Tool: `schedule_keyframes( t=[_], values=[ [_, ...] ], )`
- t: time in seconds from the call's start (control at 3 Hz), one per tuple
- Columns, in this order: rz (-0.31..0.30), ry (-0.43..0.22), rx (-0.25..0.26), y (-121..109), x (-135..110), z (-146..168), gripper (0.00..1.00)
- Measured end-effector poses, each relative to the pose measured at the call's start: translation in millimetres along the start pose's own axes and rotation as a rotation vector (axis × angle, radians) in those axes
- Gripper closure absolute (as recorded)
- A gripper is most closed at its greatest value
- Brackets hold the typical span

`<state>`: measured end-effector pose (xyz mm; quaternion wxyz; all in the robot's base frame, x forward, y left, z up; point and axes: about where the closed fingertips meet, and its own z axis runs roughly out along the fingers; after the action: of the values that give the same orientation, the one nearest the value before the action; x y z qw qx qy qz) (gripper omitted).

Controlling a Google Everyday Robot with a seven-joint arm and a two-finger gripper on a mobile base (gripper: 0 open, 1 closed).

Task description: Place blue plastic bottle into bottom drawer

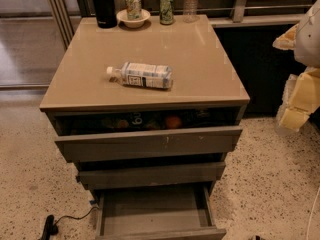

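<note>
The blue plastic bottle [142,75] lies on its side in the middle of the cabinet top [200,54], white cap pointing left. The bottom drawer [155,210] is pulled out at the cabinet's foot and its bare grey inside is empty. My gripper [299,101] shows as pale yellow and white parts at the right edge of the view. It is off to the right of the cabinet, well apart from the bottle, and holds nothing that I can see.
At the back of the cabinet top stand a tall black flask [103,5], a white bowl [133,19] with a can in it, a second can [166,8] and a clear water bottle [190,3]. The top drawer [150,143] is ajar with fruit inside. The middle drawer [150,174] is slightly out. A black cable [50,226] lies on the floor at left.
</note>
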<state>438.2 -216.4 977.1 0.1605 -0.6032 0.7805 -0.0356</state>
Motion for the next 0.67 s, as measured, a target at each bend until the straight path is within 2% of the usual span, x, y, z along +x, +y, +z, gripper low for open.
schedule_keyframes(
  t=[0.67],
  values=[
    [0.006,-0.029,0.017,-19.9,-18.6,24.2,0.00]
  ],
)
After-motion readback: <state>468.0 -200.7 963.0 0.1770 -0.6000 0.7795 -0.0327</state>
